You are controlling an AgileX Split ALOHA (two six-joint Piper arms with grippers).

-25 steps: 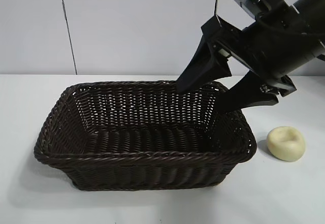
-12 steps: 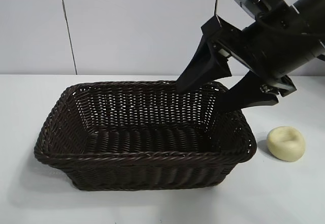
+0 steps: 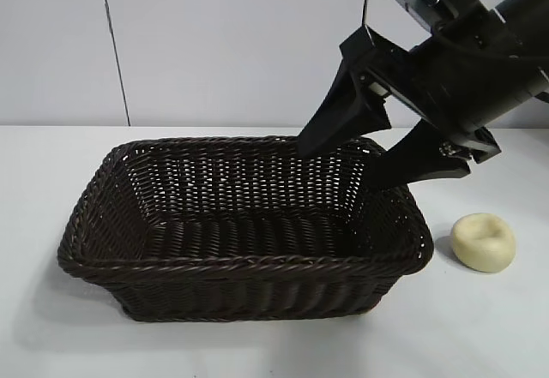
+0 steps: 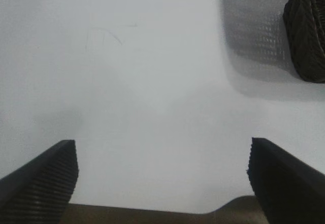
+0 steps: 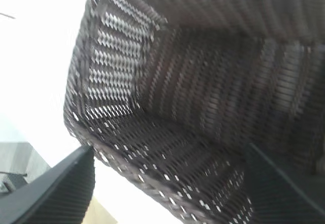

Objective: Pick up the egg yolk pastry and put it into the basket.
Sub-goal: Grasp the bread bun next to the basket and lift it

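Above the basket (image 3: pixel 240 241), at its far right corner, the right gripper (image 3: pixel 356 168) hangs with jaws spread and empty. Swinging over to the egg yolk pastry (image 3: pixel 484 242) on the table (image 3: pixel 480 327), it could clip the braided rim and shove the basket. Off to the side, the left gripper (image 4: pixel 162 178) is parked, also spread wide.

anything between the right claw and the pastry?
Exterior view: the basket's right rim sits below the open right claw; from rim to egg yolk pastry is bare table.
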